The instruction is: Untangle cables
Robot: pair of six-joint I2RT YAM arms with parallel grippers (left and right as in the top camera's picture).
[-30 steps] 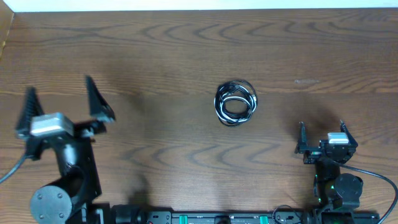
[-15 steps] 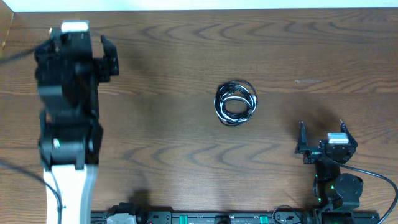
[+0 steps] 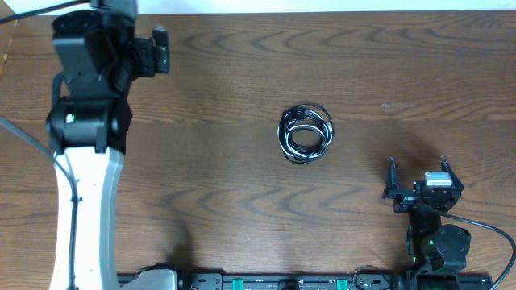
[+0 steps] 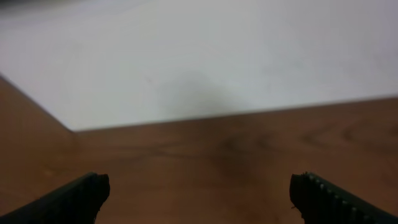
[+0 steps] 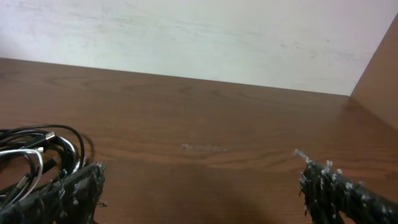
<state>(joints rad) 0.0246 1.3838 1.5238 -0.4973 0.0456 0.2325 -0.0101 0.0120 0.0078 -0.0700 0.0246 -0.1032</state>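
The cables (image 3: 305, 134) lie as one small coiled bundle of black and white cords at the table's middle. The bundle also shows at the left edge of the right wrist view (image 5: 38, 154). My left gripper (image 3: 109, 36) is open and empty at the far left corner, well away from the bundle. In its wrist view (image 4: 199, 193) it faces the table's far edge and the white wall. My right gripper (image 3: 417, 171) is open and empty near the front right, to the right of and in front of the bundle. It shows the same in its wrist view (image 5: 202, 186).
The white wall (image 4: 205, 56) runs along the table's far edge. A wooden side panel (image 5: 379, 87) stands at the right. The left arm's white link (image 3: 85, 209) stretches along the left side. The arm bases sit at the front edge (image 3: 266, 282).
My left arm has swung from the front left up to the far left corner, with its gripper still open. The right arm and the cable bundle have not moved.
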